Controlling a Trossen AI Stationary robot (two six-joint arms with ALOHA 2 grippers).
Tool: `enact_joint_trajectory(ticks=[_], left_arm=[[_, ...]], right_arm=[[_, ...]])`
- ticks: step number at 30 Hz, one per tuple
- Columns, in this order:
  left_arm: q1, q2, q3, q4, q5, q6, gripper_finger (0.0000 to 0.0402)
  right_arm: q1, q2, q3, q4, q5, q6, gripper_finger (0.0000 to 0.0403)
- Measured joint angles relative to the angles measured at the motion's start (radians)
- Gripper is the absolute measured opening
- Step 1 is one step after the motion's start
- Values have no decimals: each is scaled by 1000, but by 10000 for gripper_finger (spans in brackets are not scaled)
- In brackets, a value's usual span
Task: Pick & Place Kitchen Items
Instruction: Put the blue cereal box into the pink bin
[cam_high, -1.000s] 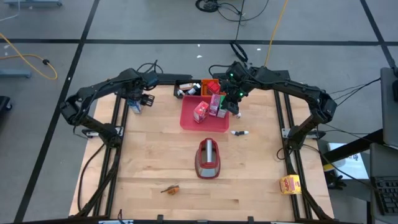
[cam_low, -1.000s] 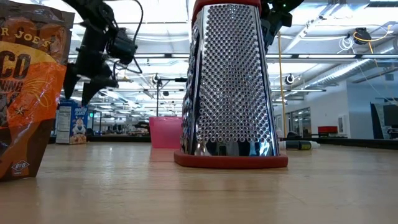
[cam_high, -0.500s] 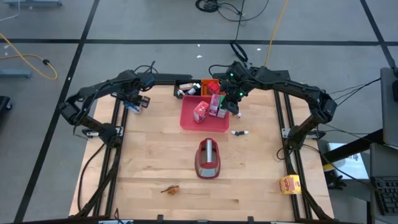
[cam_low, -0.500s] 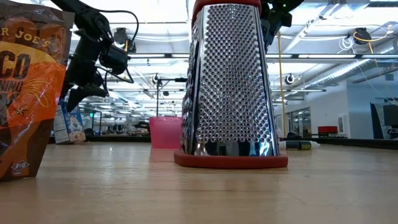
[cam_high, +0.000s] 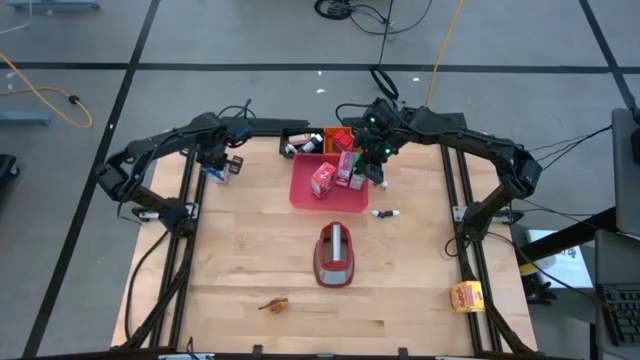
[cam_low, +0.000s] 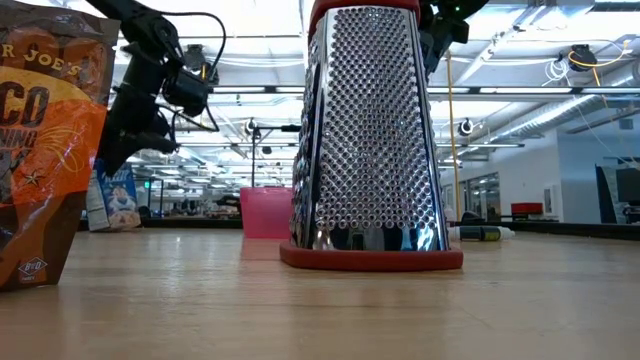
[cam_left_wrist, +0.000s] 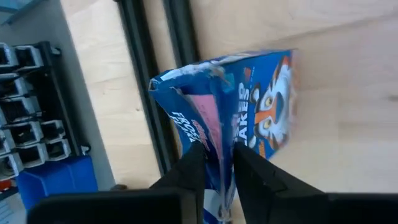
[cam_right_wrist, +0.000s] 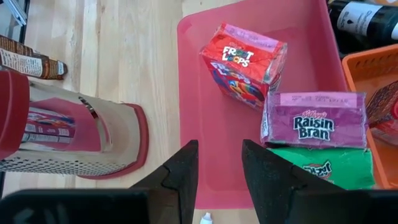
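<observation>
Compared with one second ago, the left gripper (cam_high: 212, 165) has closed on the blue cereal carton (cam_left_wrist: 249, 118), which still rests on the tabletop; in the low view the carton (cam_low: 112, 196) now sits tilted rather than standing upright. The fingers (cam_left_wrist: 189, 168) are clamped on the carton's upper edge, at the table's far left corner.

Nearest the front edge lie a small orange-brown piece (cam_high: 275, 304) and a yellow carton (cam_high: 465, 296) (at the right front corner). The grater (cam_high: 336, 254) stands mid-table, with bare wood to either side. A tiny white bottle (cam_high: 385, 213) lies beyond it.

The pink tray (cam_right_wrist: 205, 168) holds a red carton (cam_right_wrist: 244, 62), a purple carton (cam_right_wrist: 314, 118) and a green carton (cam_right_wrist: 323, 167). The right gripper (cam_right_wrist: 216, 163) hovers above the tray, fingers parted and empty.
</observation>
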Motion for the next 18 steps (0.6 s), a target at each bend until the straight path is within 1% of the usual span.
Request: enact_joint_trajectory(ticks=[3,10,14,18], left_arm=[[-23,2,43,-23,20,-1,49],[-119,1,170,-33,15,39,7],[-197,1,237,-34,20,70,8],[-283,1,292,-20,20,63,7]], right_arm=[[0,0,0,8,-1,0,114],[0,0,0,6,-1,1,114],[0,0,0,6,-2,1,114],[0,0,0,6,-2,1,114]])
